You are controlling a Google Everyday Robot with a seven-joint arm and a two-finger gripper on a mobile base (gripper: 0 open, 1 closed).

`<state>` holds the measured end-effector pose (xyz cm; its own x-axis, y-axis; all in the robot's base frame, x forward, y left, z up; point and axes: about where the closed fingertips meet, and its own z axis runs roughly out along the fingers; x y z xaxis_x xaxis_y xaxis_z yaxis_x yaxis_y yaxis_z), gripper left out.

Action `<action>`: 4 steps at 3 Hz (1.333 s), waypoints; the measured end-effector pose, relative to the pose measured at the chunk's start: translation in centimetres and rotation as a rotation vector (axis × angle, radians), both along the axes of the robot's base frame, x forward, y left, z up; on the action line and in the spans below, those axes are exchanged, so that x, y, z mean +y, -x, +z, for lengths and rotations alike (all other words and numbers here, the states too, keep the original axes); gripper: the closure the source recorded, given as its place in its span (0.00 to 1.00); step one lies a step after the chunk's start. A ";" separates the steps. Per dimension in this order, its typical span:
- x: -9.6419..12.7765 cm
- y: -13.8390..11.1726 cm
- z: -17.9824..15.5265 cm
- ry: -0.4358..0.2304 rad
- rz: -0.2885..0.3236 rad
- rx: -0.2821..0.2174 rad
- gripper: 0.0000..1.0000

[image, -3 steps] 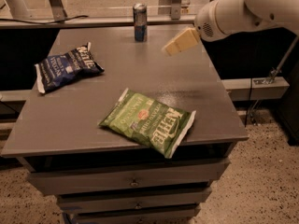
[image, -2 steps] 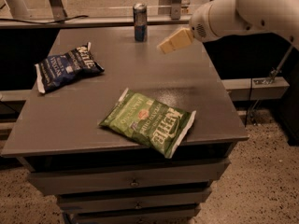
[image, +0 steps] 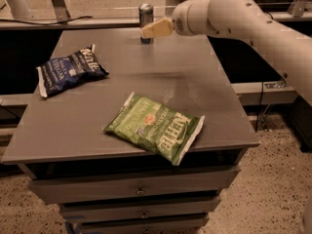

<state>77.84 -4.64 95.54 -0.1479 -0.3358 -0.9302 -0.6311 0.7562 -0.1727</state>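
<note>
My gripper (image: 155, 29) reaches in from the upper right on a white arm, its pale fingers hovering just in front of a dark can (image: 146, 17) that stands upright near the table's far edge. The gripper partly covers the can's lower half. A blue chip bag (image: 69, 70) lies flat at the left. A green chip bag (image: 155, 126) lies flat near the front edge, one corner hanging over it. Nothing is seen held in the gripper.
The grey table (image: 195, 82) has drawers below its front edge (image: 139, 190). A railing and metal posts (image: 58, 1) stand behind it. Speckled floor (image: 278, 179) lies to the right.
The arm has swung left across the table's far end, carrying the gripper from the right side to just in front of the can. Both chip bags stay where they were.
</note>
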 end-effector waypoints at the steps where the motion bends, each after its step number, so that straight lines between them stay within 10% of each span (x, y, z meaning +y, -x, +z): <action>1: 2.6 -4.8 -0.1 -0.070 -0.016 -0.046 0.00; 3: 6.8 -11.9 -2.7 -0.126 -0.010 -0.040 0.00; 4: 6.9 -13.5 -3.9 -0.131 -0.023 -0.032 0.15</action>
